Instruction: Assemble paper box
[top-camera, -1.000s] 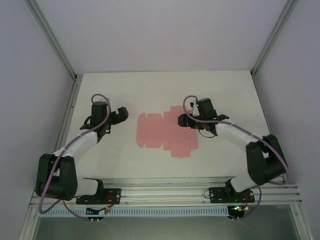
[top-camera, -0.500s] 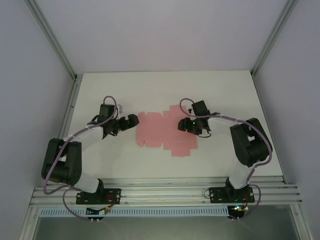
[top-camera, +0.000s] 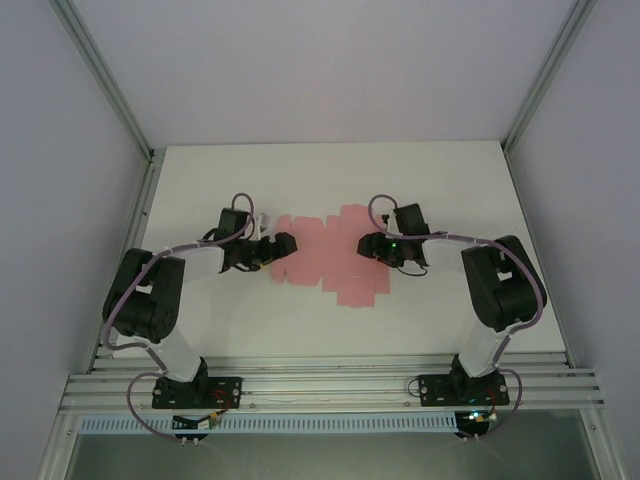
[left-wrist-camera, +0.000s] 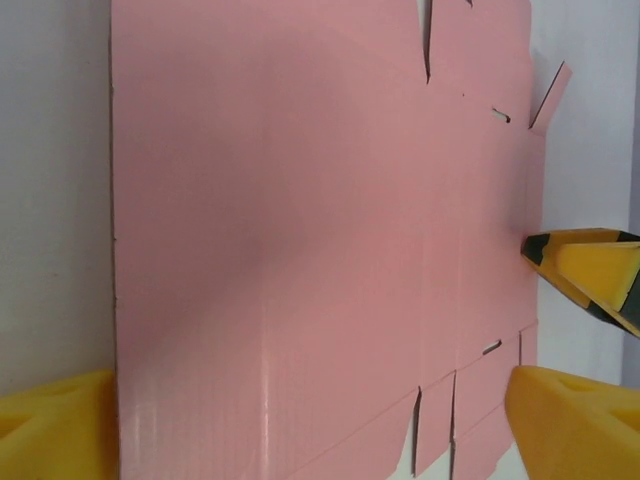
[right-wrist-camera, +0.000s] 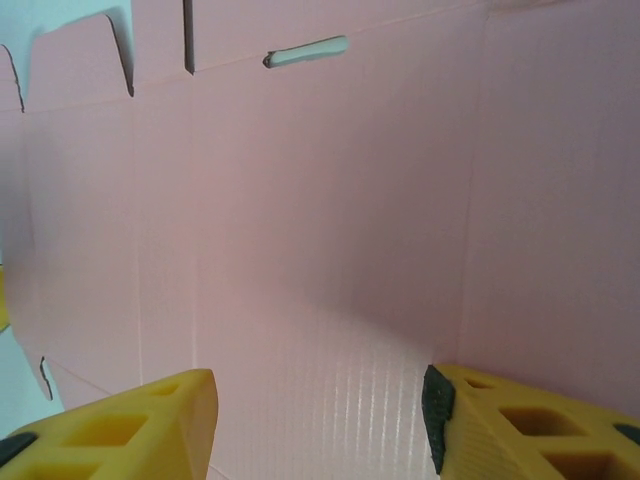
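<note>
Left gripper (top-camera: 278, 246), jaws wide apart and clamping nothing, sits low at the left end of the paper box (top-camera: 325, 262). Right gripper (top-camera: 372, 246), jaws also apart and empty, is low over its right part. The box is a flat unfolded sheet mid-worktop (top-camera: 250, 320), well off every edge, with its long axis running left-right between the grippers, so each arm is nearest its own end, likely for folding inward.
</note>
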